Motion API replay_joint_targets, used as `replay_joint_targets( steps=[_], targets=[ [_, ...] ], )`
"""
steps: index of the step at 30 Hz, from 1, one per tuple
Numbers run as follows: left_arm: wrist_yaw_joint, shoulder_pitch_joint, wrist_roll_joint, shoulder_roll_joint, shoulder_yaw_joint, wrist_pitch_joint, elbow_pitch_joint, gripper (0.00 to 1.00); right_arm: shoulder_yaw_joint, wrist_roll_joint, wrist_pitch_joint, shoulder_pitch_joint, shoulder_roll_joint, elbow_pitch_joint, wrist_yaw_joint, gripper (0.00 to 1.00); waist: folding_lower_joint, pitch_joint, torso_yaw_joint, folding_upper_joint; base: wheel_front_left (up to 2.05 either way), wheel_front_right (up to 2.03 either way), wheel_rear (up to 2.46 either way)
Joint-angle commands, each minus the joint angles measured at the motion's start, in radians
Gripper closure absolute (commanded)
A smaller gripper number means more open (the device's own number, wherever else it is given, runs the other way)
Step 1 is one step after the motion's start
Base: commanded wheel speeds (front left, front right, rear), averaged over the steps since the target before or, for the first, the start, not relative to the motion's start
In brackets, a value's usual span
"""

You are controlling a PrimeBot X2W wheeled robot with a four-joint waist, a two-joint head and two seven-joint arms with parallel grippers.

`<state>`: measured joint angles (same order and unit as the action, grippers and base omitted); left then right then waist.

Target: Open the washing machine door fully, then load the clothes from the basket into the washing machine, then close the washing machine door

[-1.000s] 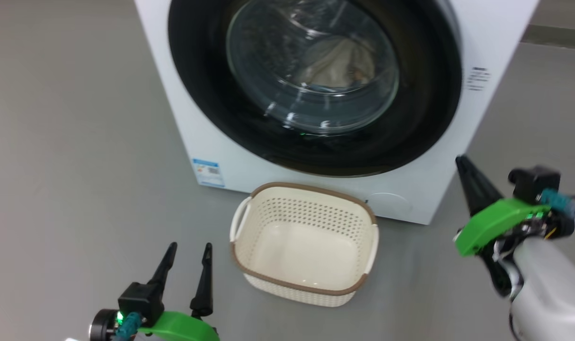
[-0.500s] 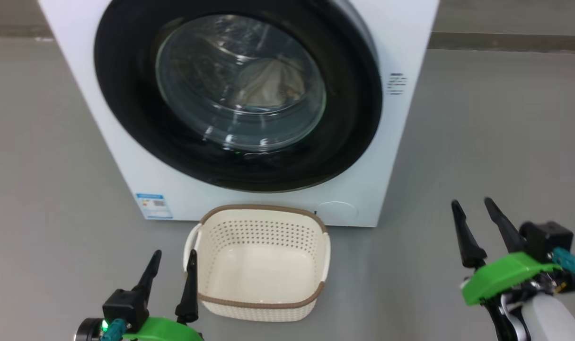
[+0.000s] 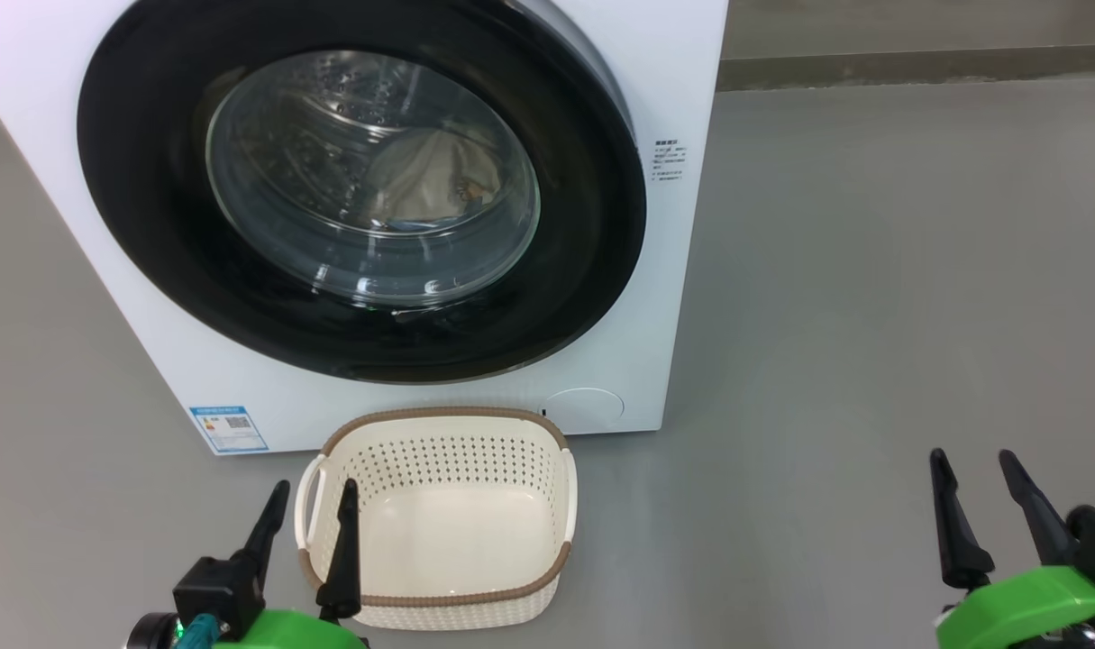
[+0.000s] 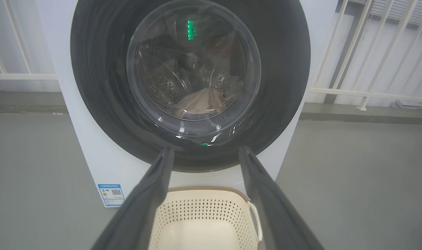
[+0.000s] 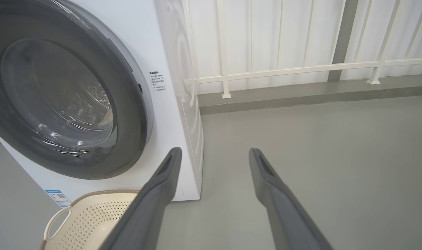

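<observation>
The white washing machine (image 3: 682, 270) stands with its round black-rimmed door (image 3: 583, 180) shut flat against the front. Through the domed glass, cream and bluish clothes (image 3: 430, 180) lie inside the steel drum, seen also as clothes (image 4: 198, 104) in the left wrist view. The cream basket (image 3: 439, 595) sits on the floor in front of the machine with nothing in it. My left gripper (image 3: 314, 491) is open at the lower left, beside the basket's left handle. My right gripper (image 3: 972, 457) is open at the lower right, well apart from the machine.
Grey floor (image 3: 871, 315) spreads to the right of the machine. A white railing (image 5: 283, 71) and a low kerb run behind it. A blue label sticker (image 3: 228, 428) sits on the machine's lower left front.
The head camera has pulled back and swung, so machine and basket shifted left in view. My right gripper moved from near the machine's right corner to the lower right, fingers now pointing up.
</observation>
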<state>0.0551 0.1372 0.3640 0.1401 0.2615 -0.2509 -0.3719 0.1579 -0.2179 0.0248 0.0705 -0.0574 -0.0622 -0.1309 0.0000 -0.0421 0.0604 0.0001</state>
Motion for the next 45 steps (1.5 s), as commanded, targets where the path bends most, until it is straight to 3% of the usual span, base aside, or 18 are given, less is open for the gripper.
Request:
replay_joint_targets(
  steps=[1, 13, 45],
  targets=[
    [0.006, 0.017, 0.006, 0.019, -0.035, -0.008, 0.031, 0.00, -0.015, 0.012, -0.002, -0.013, -0.010, 0.039, 0.000, 0.00, 0.0000, -0.002, -0.003, -0.0001, 0.00, 0.00, 0.00],
    [0.021, -0.014, 0.022, 0.027, -0.042, -0.008, 0.046, 0.00, 0.027, 0.024, -0.056, 0.071, 0.006, 0.154, 0.000, 0.00, 0.0000, -0.002, -0.013, -0.0001, 0.00, 0.00, 0.00],
    [0.035, -0.020, 0.031, 0.028, -0.005, -0.008, 0.037, 0.00, 0.045, -0.026, -0.066, 0.100, 0.007, 0.149, 0.000, 0.00, 0.0000, -0.006, 0.014, -0.0001, 0.00, 0.00, 0.00]
  ],
)
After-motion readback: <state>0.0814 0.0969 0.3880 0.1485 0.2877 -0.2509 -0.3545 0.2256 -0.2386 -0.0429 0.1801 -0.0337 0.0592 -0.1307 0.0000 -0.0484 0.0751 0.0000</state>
